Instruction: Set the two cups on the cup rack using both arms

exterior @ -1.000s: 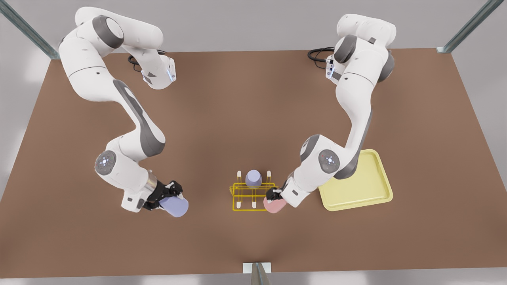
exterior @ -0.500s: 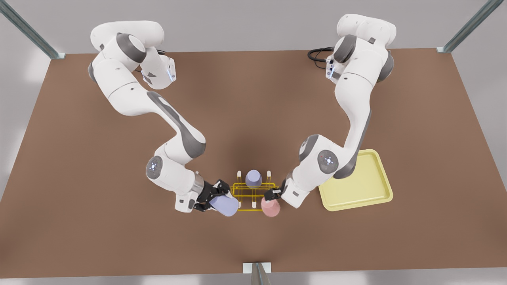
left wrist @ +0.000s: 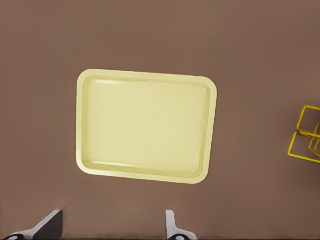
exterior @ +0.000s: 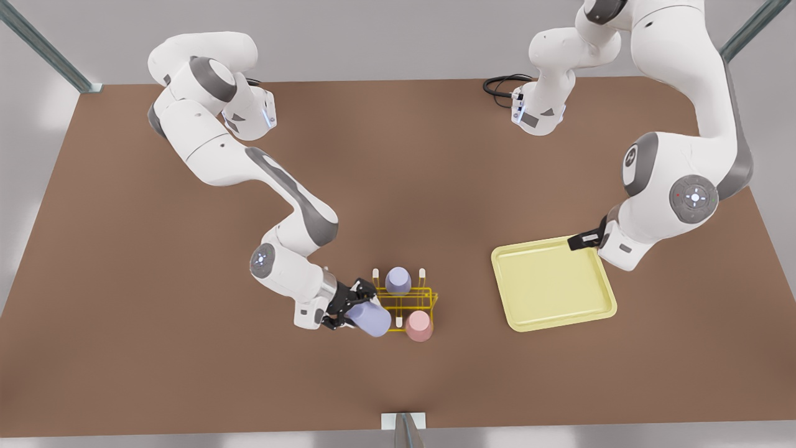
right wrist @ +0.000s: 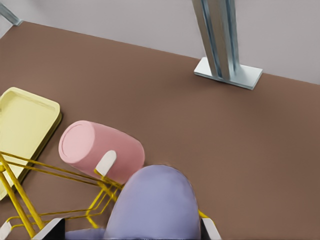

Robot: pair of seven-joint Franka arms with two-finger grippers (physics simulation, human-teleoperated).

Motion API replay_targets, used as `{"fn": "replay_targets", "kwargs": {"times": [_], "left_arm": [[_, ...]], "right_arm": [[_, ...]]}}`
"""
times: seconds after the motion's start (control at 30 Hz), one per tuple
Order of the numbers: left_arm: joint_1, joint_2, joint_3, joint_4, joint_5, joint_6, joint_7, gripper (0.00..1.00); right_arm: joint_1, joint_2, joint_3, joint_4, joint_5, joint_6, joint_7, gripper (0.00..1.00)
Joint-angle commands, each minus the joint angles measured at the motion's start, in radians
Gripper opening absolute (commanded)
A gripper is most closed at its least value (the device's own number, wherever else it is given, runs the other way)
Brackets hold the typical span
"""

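Left end effector [exterior: 583,241] withdrew open over tray [exterior: 553,323]; right end effector [exterior: 360,306] grips lavender cup [exterior: 370,318].

pale-yellow tray [exterior: 553,317] lies flat on the brown table [exterior: 124,280].

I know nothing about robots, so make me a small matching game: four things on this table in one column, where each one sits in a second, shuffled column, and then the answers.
Things
1. pink cup
2. nearer lavender cup
3. farther lavender cup
4. pale-yellow tray

Places
A. gripped by the right end effector, at the cup rack's end on the front view's left
B. flat on the table, with the open left end effector over its far corner
C. middle of the rack's back row
D. rack's front row, at the end toward the tray

Pairs: 1-D, 2-A, 3-C, 4-B
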Motion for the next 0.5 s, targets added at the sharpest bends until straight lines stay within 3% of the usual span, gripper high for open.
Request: {"fn": "replay_targets", "kwargs": {"times": [0.0, 0.1, 0.27, 0.3, 0.33, 0.37, 0.4, 0.47], "left_arm": [[0.002, 0.009, 0.000, 0.003, 0.006, -0.051, 0.288, 1.00], [0.010, 0.009, 0.001, 0.004, 0.007, -0.043, 0.290, 1.00], [0.008, 0.009, 0.001, 0.009, 0.009, -0.041, 0.290, 1.00], [0.010, 0.009, 0.001, 0.010, 0.009, -0.041, 0.296, 1.00], [0.030, 0.009, 0.003, 0.023, 0.007, -0.048, 0.381, 1.00], [0.042, 0.009, 0.003, 0.023, 0.009, -0.048, 0.471, 1.00], [0.045, 0.009, 0.001, 0.023, 0.012, -0.048, 0.477, 1.00], [0.051, 0.009, 0.003, 0.024, 0.013, -0.048, 0.561, 1.00]], "right_arm": [[0.002, -0.001, 0.000, 0.001, -0.002, 0.004, 0.009, 1.00], [0.002, -0.003, 0.000, 0.013, -0.004, -0.002, 0.006, 1.00], [-0.019, -0.067, -0.013, 0.225, 0.007, -0.353, 0.009, 0.99], [-0.045, -0.122, -0.054, 0.225, 0.002, -0.477, 0.009, 0.98], [-0.053, -0.210, -0.164, 0.214, -0.016, -0.652, 0.015, 0.98], [-0.034, -0.262, -0.227, 0.206, -0.137, -0.865, 0.241, 1.00], [-0.050, -0.268, -0.235, 0.206, -0.238, -1.052, 0.364, 1.00], [-0.137, -0.270, -0.264, 0.214, -0.254, -1.207, 0.365, 1.00]]}}
